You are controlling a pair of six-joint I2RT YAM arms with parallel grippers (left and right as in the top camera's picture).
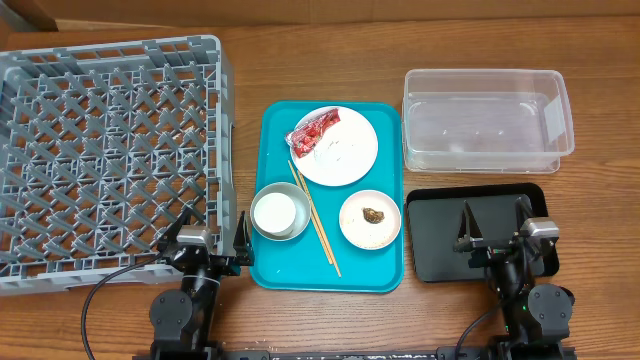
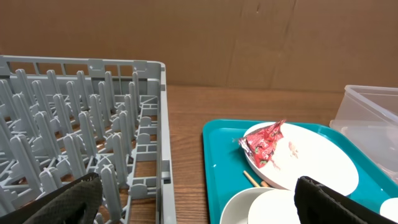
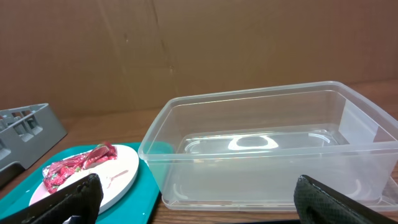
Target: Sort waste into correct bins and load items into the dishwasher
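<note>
- Grey lattice plastic dish rack [image 1: 120, 48], upper left: unloaded.
- Clear rectangular tub [image 1: 485, 75], shallow black tray [image 1: 430, 255], right: no waste inside.
- Red crinkly wrapper [image 1: 312, 130]: centre, on round white plate [image 1: 350, 155]; sorting apparently unstarted.
- Left tool [image 1: 212, 228], right tool [image 1: 494, 222], bottom: both released.

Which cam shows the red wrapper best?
Left wrist: the red wrapper is large and unobstructed on the white plate. Overhead shows it small; right wrist shows it low and side-on near the frame's left edge.

Left end effector [image 1: 212, 226] and right end effector [image 1: 495, 222] empty, jaws spread wide.
</note>
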